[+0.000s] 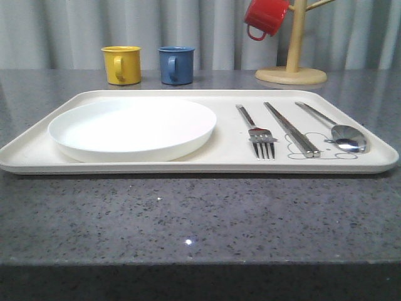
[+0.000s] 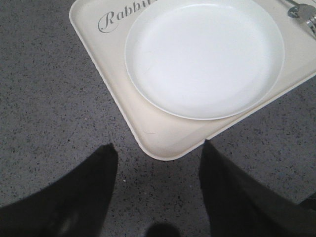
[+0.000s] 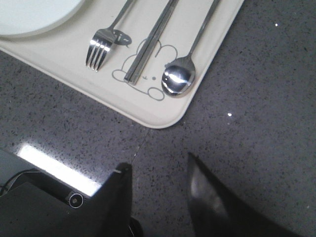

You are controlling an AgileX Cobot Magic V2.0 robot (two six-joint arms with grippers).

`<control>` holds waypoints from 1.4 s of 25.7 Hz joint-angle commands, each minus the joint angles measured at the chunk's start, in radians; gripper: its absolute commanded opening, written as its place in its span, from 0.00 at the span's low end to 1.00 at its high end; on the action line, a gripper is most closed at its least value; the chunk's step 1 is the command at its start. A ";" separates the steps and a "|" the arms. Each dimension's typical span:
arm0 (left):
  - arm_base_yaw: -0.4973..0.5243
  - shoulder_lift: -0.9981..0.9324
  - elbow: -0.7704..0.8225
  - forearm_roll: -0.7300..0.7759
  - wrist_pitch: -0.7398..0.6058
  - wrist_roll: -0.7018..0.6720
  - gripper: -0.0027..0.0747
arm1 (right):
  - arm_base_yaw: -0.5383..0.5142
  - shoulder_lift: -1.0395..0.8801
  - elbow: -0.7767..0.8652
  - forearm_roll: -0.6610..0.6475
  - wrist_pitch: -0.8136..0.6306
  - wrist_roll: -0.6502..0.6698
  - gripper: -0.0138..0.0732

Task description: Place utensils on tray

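Note:
The cream tray lies across the middle of the grey table. On its right half rest a silver fork, a pair of flat chopsticks and a spoon, side by side over the rabbit drawing. In the right wrist view the fork, the chopsticks and the spoon lie near the tray's corner. My right gripper hangs open over bare table short of that corner. My left gripper is open, empty, just off the tray's other near corner.
A white round plate fills the tray's left half. Behind the tray stand a yellow mug and a blue mug. A wooden mug tree at the back right carries a red mug. The table's front edge is close.

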 commanded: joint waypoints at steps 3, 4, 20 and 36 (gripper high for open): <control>-0.005 -0.002 -0.028 -0.002 -0.077 0.013 0.51 | 0.000 -0.133 0.039 -0.009 -0.078 -0.012 0.51; -0.005 -0.002 -0.028 -0.002 -0.077 0.013 0.51 | 0.000 -0.155 0.047 -0.009 -0.084 -0.012 0.51; -0.005 -0.002 -0.028 -0.002 -0.077 0.013 0.20 | 0.000 -0.250 0.080 -0.009 -0.152 -0.012 0.22; -0.005 -0.002 -0.028 -0.004 -0.077 0.007 0.01 | 0.000 -0.250 0.080 -0.010 -0.150 -0.012 0.08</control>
